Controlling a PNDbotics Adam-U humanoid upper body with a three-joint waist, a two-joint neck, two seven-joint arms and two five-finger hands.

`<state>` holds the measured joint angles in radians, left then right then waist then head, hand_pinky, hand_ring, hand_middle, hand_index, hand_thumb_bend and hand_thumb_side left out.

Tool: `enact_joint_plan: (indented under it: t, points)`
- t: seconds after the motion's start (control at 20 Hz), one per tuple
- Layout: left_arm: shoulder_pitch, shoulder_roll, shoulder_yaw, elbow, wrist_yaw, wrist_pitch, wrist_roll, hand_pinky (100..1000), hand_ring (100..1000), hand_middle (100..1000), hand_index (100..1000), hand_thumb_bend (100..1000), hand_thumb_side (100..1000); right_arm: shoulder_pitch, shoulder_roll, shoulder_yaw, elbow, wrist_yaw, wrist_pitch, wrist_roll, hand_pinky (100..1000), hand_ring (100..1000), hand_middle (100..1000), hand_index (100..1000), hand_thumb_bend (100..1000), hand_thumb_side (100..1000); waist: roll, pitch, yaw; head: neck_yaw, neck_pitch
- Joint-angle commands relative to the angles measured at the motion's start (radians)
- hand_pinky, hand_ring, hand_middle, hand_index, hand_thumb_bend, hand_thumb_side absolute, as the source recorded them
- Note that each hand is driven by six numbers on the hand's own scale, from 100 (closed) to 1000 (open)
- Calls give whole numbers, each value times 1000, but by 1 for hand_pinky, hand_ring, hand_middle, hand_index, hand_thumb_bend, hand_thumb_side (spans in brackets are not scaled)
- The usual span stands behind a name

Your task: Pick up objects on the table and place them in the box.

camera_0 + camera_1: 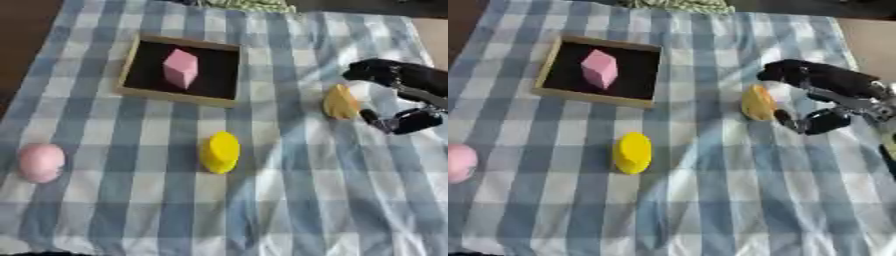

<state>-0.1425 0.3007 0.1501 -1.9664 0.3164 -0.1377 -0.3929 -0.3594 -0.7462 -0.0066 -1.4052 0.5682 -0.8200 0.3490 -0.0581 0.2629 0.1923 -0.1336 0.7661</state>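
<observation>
Our counter [289, 210] is covered with a blue and white checked cloth [105, 200], and on it sits the wooden box [131, 60] with a dark inside, up near the far left. One pink block [180, 68] already stands inside that box. Our right hand [820, 87] comes in from the right side, and it is open just to the right of the orange piece [757, 102], with fingers above it and the thumb below, but we cannot tell if they are touching it yet, so we think the hand is not yet gripping. We cannot see our left hand at all. The orange piece stands on its edge, well apart from the box, so it could tip over or roll away if our fingers bump it before they close. It looks uneven, so it might slip out on the way across. The cloth could bunch up if we push down and drag. The yellow piece [220, 152] stands in the middle, and a low carry could knock it over. The pink ball [40, 162] rests far off at the left edge, and a tug on the cloth might roll it off the counter
</observation>
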Motion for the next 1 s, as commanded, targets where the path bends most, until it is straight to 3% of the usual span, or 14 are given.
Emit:
enact_joint_plan:
  t: [0.05, 1.0]
  points:
    - [-10, 26, 3, -14, 1, 1, -1, 792, 959, 818, 839, 100, 565, -6, -43, -18, -25, -24, -85, 106, 1000, 1000, 918, 1000, 100, 264, -10, -4, -1, 2, 4]
    - [-11, 24, 2, -13, 4, 5, -7, 793, 961, 820, 839, 100, 565, -44, -3, 13, 31, -1, -79, 184, 1000, 1000, 931, 1000, 100, 264, -12, 0, 8, -4, 4]
